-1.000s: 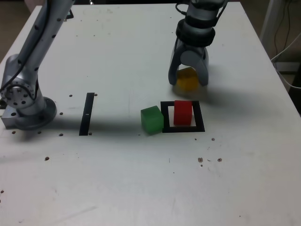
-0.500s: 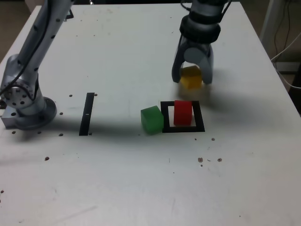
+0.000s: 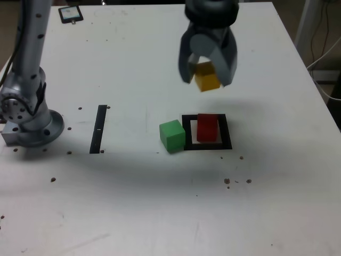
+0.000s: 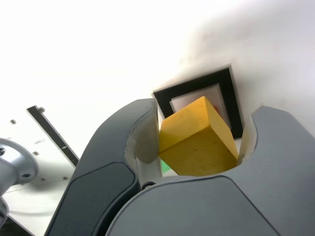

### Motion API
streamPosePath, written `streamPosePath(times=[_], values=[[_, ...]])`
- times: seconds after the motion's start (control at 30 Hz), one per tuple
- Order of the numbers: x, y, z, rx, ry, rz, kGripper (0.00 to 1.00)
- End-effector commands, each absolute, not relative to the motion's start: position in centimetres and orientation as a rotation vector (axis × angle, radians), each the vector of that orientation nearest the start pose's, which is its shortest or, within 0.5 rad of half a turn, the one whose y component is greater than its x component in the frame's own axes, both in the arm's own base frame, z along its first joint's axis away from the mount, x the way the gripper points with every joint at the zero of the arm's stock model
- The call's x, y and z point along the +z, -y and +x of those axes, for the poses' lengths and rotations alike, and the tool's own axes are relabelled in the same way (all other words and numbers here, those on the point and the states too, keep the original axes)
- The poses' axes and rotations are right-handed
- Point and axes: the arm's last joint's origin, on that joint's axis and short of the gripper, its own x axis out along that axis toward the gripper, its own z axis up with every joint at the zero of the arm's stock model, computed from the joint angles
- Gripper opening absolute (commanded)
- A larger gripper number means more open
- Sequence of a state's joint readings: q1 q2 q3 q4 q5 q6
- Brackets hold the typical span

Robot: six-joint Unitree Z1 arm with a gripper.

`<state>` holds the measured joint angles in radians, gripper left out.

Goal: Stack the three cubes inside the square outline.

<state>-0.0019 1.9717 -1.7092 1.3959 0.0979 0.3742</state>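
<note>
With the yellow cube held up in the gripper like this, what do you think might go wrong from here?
1. The yellow cube sits skewed between the gripper fingers, so it may land crooked on the red cube and slide off.
2. The green cube rests right against the square outline; a descending finger could knock it.
3. A hard landing may push the red cube off the outline's centre.

Three cubes [image 3: 207, 78], one square outline [image 3: 207, 132], one tape strip [image 3: 98, 128].
</note>
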Motion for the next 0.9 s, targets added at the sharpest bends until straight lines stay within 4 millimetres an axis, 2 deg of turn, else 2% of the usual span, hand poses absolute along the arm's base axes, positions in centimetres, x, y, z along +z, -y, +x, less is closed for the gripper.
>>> streamPosePath(times=[0.0, 0.17, 0.47, 0.87], values=[[31.5, 0.7, 34.5, -0.256, -1.624, 0.403, 0.26], [31.4, 1.2, 34.5, -0.281, -1.628, 0.429, 0.26], [29.6, 2.7, 34.6, -0.327, -1.652, 0.432, 0.26], [28.5, 3.1, 34.9, -0.352, -1.658, 0.432, 0.26]])
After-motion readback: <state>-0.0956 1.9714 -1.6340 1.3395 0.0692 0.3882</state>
